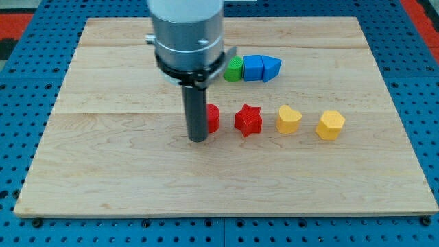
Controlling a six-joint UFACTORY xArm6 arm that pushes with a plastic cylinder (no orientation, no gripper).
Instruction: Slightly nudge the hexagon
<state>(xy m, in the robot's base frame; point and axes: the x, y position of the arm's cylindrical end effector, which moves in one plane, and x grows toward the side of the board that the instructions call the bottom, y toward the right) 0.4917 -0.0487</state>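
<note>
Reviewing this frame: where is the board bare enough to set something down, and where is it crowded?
Bare: the wooden board below the red-and-yellow row and left of my tip. Crowded: green block, blue cube, blue block touching; red block beside my tip.

Board [137, 178] – pale matt wood; blocks – smooth plastic; rod [197, 110] – dark, matt.

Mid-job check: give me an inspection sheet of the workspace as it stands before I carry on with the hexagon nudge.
Surface: wooden board on a blue pegboard.
Job's things: yellow hexagon at the right end of the row, untouched.
Clutter: red block partly hidden by the rod, red star, yellow heart; green block, blue cube and blue block clustered above.
Gripper: none; my tip is beside the red block, far left of the hexagon.
Cables: nothing seen.
Surroundings: nothing seen.
</note>
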